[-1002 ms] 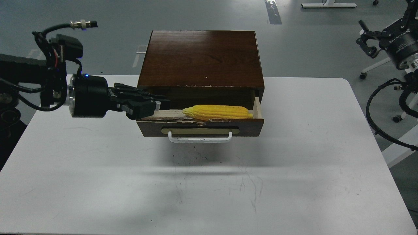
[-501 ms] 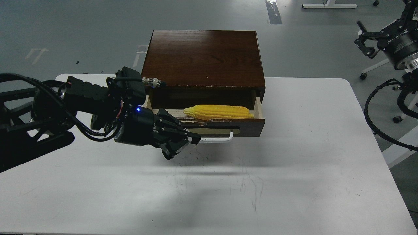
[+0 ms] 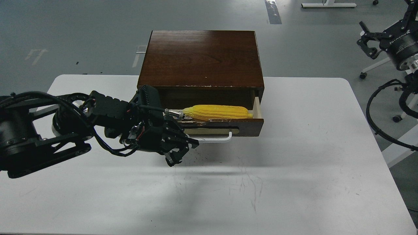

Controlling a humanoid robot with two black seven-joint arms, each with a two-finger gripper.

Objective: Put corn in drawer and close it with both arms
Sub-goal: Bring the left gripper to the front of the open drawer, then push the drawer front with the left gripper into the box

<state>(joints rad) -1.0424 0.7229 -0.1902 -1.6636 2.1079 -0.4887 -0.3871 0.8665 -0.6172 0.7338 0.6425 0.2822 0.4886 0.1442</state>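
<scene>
Left gripper beside chipped wooden drawer

Single head view, high, facing forward-down, moderately near white table; floor beyond, probably.

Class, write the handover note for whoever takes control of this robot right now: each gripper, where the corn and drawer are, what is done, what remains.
Left gripper: in front of the drawer's left end, beside the white handle, holding nothing; whether its fingers are open or shut cannot be told.
Right gripper: raised far off to the right, away from the table, fingers apart, empty.
Corn: lying lengthwise inside the drawer, near its front edge.
Done: corn is in the drawer.
Left: drawer is still pulled out from the cabinet; push it shut, bringing the right arm in too.
</scene>
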